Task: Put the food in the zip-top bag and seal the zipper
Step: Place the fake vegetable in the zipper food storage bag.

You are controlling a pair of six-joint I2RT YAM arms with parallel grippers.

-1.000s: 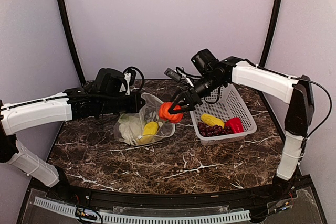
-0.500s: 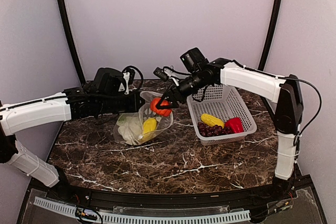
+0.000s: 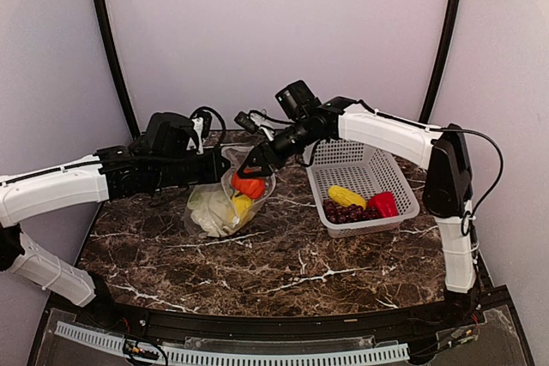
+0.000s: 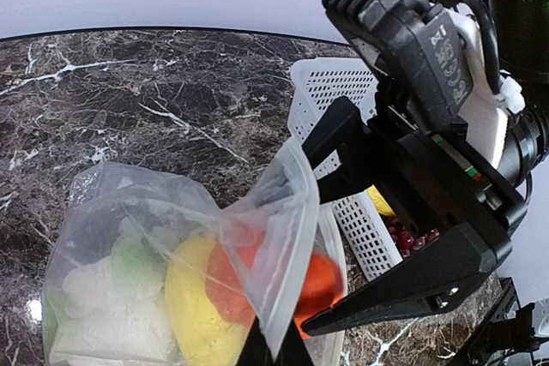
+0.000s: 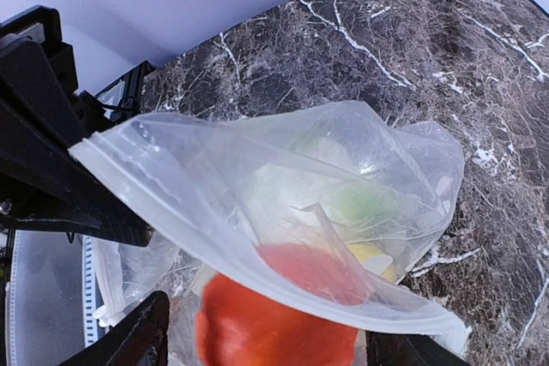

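Orange-red food (image 3: 249, 185) sits in the mouth of the zip-top bag (image 3: 210, 210), whose rim the left tool (image 4: 273, 351) pinches, so the right tool (image 5: 266, 336), gripping or releasing I cannot tell, should let go fully before backing out.

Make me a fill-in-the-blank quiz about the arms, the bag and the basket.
The ____ end effector pinches the rim of the clear dotted plastic bag.
The orange-red round toy food sits between the fingers of the right end effector, at the bag's ____.
In the white mesh plastic basket, dark purple toy grapes and a red toy pepper lie beside a ____ oblong toy.
Missing words: left, mouth, yellow.
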